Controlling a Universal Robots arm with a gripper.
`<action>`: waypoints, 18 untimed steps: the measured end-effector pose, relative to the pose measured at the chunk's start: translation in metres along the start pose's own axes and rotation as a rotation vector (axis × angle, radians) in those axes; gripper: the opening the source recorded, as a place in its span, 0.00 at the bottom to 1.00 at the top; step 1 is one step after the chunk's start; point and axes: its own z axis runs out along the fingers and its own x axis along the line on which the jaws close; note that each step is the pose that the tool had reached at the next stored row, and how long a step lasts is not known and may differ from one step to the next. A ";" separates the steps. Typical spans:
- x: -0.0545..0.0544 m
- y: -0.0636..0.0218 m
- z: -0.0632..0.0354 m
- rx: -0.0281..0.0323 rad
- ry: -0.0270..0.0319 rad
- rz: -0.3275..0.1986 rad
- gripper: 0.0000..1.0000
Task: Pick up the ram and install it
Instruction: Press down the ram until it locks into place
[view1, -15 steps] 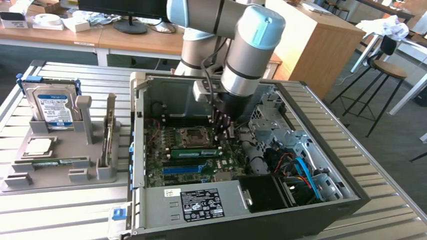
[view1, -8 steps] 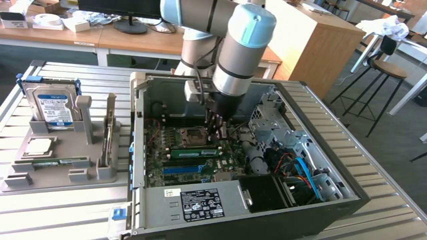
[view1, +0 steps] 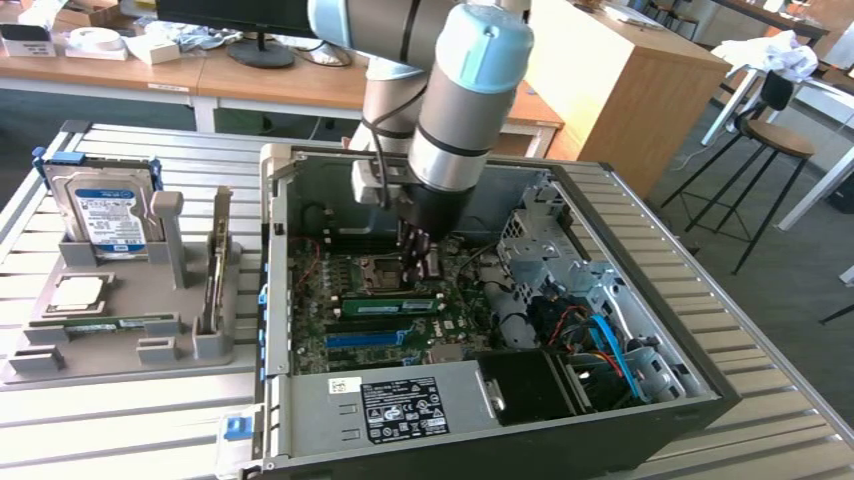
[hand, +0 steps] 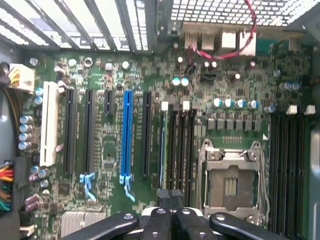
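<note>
Exterior view: a Universal Robots arm reaches into an open desktop computer case (view1: 681, 330), its gripper (view1: 422, 262) poised over the motherboard (view1: 354, 325) beside the empty processor socket (view1: 375, 270). A ram stick (view1: 390, 305) sits seated on edge in a memory slot just ahead of the fingers, its pale label showing, which suggests the installing is done or all but done. Whether its end latches have caught cannot be told. Another thin green stick (view1: 123, 322) lies in the grey parts holder (view1: 94, 362), well apart from the fingers, outside the case. In the wrist view the gripper (hand: 171, 220) has its black fingers (hand: 159, 222) pressed together, holding nothing, hovering over the row of memory slots (hand: 176, 150) next to the socket (hand: 231, 182).
</note>
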 end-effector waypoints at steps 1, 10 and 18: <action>0.000 0.0023 0.0001 0.0007 0.0000 0.000 0.10; 0.000 0.0221 0.0007 0.0059 0.0001 0.000 0.10; -0.001 0.0329 0.0010 0.0075 0.0002 0.000 0.10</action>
